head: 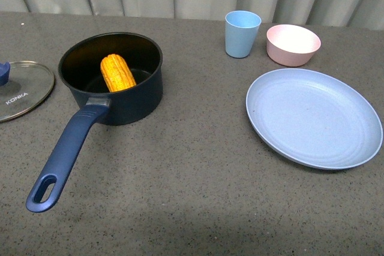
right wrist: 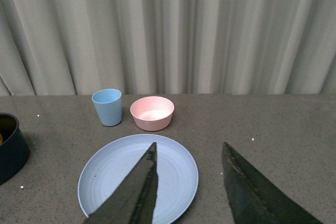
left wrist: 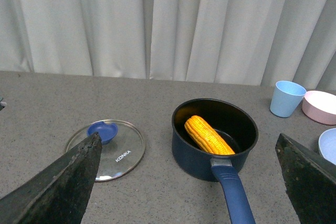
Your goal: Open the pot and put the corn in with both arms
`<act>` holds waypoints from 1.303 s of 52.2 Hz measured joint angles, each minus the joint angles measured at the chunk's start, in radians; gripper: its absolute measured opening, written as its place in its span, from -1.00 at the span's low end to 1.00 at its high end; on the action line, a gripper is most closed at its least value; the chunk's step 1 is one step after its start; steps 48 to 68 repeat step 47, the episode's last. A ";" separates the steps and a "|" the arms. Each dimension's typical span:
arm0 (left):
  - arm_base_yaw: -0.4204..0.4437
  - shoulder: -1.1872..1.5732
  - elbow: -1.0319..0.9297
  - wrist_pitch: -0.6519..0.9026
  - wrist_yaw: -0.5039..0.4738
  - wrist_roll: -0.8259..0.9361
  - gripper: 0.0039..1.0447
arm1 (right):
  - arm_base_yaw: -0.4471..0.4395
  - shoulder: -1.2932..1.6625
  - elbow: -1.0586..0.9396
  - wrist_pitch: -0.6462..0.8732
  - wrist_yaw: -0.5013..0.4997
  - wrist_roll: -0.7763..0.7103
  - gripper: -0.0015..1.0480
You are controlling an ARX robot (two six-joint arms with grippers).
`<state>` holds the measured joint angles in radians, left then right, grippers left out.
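With lid off and cob inside, the task reads as finished.

Pot (head: 114, 88): table (head: 192, 196), uncovered, handle toward 7 o'clock.
Corn (head: 117, 72): inside pot, leaning on the wall.
Lid (head: 21, 88): flat at pot's 9 o'clock.
Left hand (left wrist: 189, 182): spread wide, empty.
Right hand (right wrist: 189, 182): parted, empty, short of plate (right wrist: 110, 177).
Next move: none judged necessary beyond retreating.

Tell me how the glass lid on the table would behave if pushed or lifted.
The glass lid lies flat on its rim, so it would probably slide, not roll. Glass looks smooth and breakable; the blue knob seems the safest grip.
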<state>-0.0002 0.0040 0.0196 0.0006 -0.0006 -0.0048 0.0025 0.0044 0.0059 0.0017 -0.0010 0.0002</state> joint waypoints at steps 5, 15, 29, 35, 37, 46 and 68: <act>0.000 0.000 0.000 0.000 0.000 0.000 0.88 | 0.000 0.000 0.000 0.000 0.000 0.000 0.16; 0.000 0.000 0.000 0.000 0.000 0.000 0.88 | 0.000 0.000 0.000 0.000 0.000 0.000 0.73; 0.000 0.000 0.000 0.000 0.000 0.000 0.88 | 0.000 0.000 0.000 0.000 0.000 0.001 0.82; 0.000 0.000 0.000 0.000 0.000 0.000 0.88 | 0.000 0.000 0.000 0.000 0.000 0.001 0.82; 0.000 0.000 0.000 0.000 0.000 0.000 0.88 | 0.000 0.000 0.000 0.000 0.000 0.001 0.82; 0.000 0.000 0.000 0.000 0.000 0.000 0.88 | 0.000 0.000 0.000 0.000 0.000 0.001 0.82; 0.000 0.000 0.000 0.000 0.000 0.000 0.88 | 0.000 0.000 0.000 0.000 0.000 0.001 0.82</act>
